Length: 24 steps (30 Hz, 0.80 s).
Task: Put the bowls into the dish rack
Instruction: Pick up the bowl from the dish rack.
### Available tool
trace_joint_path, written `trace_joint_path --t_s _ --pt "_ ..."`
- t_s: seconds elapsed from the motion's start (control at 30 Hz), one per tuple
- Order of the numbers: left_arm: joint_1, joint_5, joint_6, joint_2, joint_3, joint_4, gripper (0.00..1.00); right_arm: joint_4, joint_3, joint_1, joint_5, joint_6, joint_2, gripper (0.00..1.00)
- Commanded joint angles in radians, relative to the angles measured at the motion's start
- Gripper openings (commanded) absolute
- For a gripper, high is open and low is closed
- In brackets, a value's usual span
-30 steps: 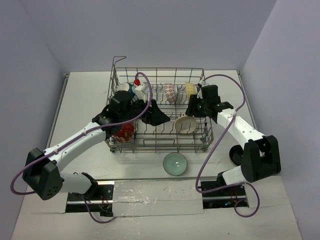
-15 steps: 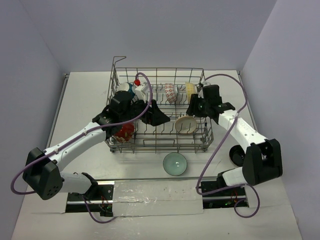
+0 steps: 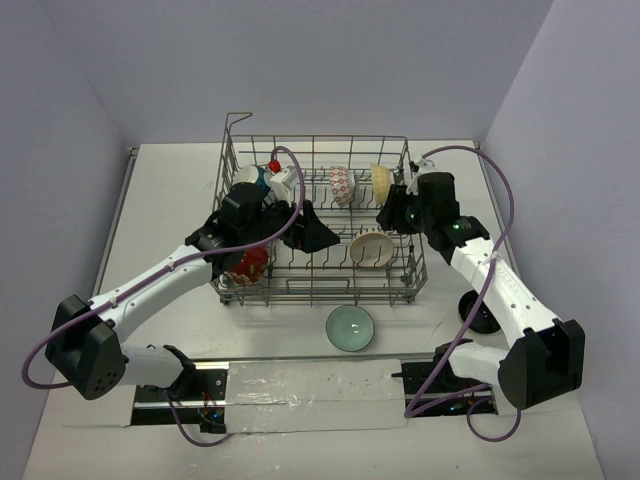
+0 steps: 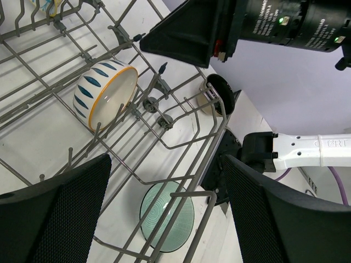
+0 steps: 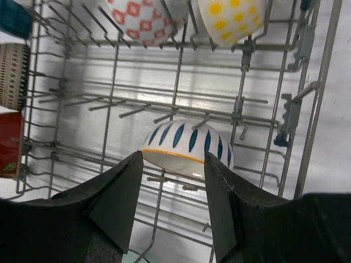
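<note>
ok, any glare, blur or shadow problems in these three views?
Top external: even light, soft shadows, sharp throughout, no glare on the grey wire dish rack. Left wrist: the white bowl with blue stripes and orange rim is crisp; the left gripper's dark fingers crowd the lower corners. Right wrist: the white table reads bright, close to washed out.

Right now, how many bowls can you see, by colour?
Red-patterned: 1
Yellow-patterned: 1
Blue-striped: 1
Red: 1
Tan: 1
Teal: 1
Green: 1
Black: 1
Total: 8 in view
</note>
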<state>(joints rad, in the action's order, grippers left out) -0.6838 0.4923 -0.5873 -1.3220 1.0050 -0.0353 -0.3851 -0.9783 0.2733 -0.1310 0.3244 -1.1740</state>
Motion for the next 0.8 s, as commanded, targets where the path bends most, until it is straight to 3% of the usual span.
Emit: trace_joint_path --t_s 0.0,0.77 --pt "0.001 0.008 0.015 0.015 0.0 -0.038 0.88 -0.02 0.003 0.018 0.022 0.001 -0.016 0.56" --pt "0.003 0.003 0.018 0.01 -0.003 -0.038 0.88 -0.061 0.006 0.066 0.13 -0.011 -0.163 0.56"
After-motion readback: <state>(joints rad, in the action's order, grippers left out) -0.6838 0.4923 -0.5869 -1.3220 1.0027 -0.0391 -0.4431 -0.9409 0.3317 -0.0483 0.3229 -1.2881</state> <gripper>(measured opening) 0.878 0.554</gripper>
